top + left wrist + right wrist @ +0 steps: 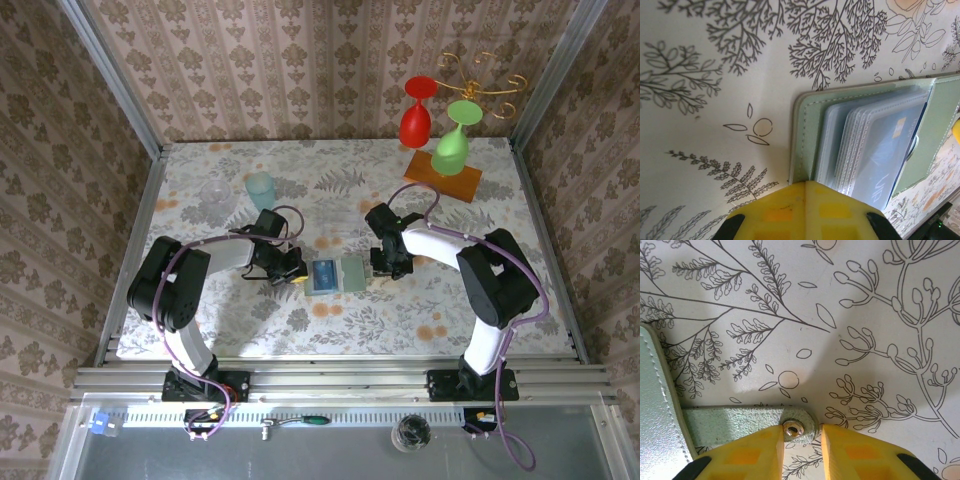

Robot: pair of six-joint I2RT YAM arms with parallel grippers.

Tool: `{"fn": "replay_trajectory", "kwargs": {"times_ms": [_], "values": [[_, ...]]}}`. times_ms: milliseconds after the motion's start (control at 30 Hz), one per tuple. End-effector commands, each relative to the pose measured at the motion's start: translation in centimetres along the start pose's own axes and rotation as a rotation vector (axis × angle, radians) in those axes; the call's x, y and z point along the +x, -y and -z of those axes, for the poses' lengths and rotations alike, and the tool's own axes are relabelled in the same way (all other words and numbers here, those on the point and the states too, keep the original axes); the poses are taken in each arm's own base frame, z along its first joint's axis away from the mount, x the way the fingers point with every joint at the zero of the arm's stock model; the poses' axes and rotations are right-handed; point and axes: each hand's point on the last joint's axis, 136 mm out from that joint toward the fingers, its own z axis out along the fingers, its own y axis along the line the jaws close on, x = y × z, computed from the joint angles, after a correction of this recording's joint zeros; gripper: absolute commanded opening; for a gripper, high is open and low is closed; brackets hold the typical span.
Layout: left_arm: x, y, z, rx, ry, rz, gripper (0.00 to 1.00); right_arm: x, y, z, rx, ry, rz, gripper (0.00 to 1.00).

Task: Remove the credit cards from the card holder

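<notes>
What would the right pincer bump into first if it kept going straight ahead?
The right pincer would first meet the card holder's snap tab, lying between its parted jaws. Past that comes just flowery tablecloth, though depth is hard to judge.

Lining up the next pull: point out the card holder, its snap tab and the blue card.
card holder (353,272), top external view, its right green panel.
snap tab (740,421), right wrist view, green strap beside the metal snap.
blue card (887,152), left wrist view, face behind clear sleeves.

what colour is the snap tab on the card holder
The card holder's tab is pale grey-green, with a metal snap; clearest in the right wrist view.
</notes>
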Motion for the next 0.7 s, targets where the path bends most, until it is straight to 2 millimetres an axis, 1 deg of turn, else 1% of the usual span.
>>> {"fn": "replay_trajectory", "kwargs": {"times_ms": [0,133,267,400,567,667], "values": [[1.2,-2.5,-0.7,-0.092,-0.048,0.054,0.00,1.1,1.8,-0.4,0.071,-0.034,0.002,0.28],[0.7,-0.7,-0.3,-0.028,-0.041,0.034,0.00,0.9,1.3,0.1,0.047,-0.027,0.000,0.31],[-0.1,1.5,0.4,0.039,-0.031,0.010,0.00,0.6,0.8,1.0,0.014,-0.010,-0.009,0.33],[-0.7,3.3,1.3,0.090,-0.013,-0.013,0.00,0.5,0.4,2.1,-0.007,0.002,-0.018,0.33],[-1.0,4.7,2.5,0.121,0.009,-0.032,0.01,0.0,0.0,4.1,-0.028,0.036,-0.018,0.35],[-1.1,5.0,2.8,0.129,0.017,-0.040,0.01,-0.4,-0.4,5.2,-0.040,0.055,-0.015,0.35]]}}
